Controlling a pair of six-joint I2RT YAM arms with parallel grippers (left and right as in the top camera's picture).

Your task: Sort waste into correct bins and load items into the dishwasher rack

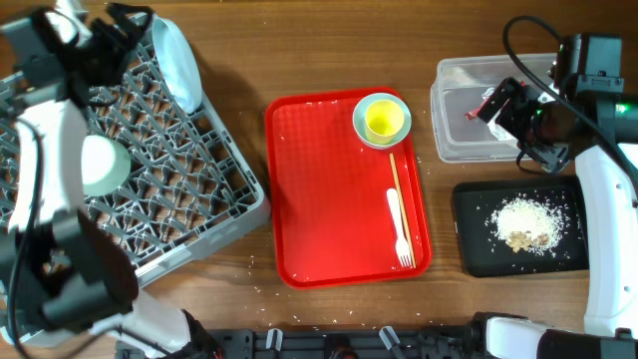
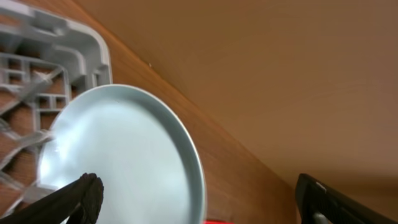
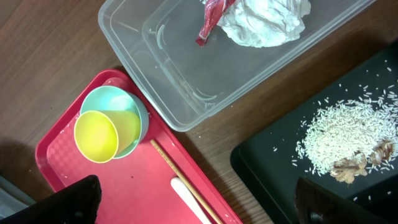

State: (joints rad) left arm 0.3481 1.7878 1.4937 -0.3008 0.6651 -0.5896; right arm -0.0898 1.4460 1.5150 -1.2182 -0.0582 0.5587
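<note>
Left gripper (image 2: 199, 190) hangs over the grey dishwasher rack (image 1: 189, 214) at nine o'clock, fingers spread wide with nothing between them. The plate (image 2: 124, 155) stands tipped on edge in the rack's one o'clock corner, right below it. A pale green bowl (image 1: 100, 165) sits among the pegs. Over at two o'clock the right gripper (image 3: 199, 199) hovers, fingers apart too, empty. Beneath it the clear tub (image 3: 168, 74) holds the red wrapper (image 3: 211, 22) and the crumpled napkin (image 3: 264, 18). At four o'clock the black tray (image 3: 273, 162) carries the rice scraps (image 3: 339, 134). On the red tray (image 1: 319, 199), dead centre, the yellow cup (image 3: 99, 134) sits in the light blue bowl (image 3: 118, 98), with the chopsticks (image 1: 396, 194) and white fork (image 1: 401, 234) side by side.
</note>
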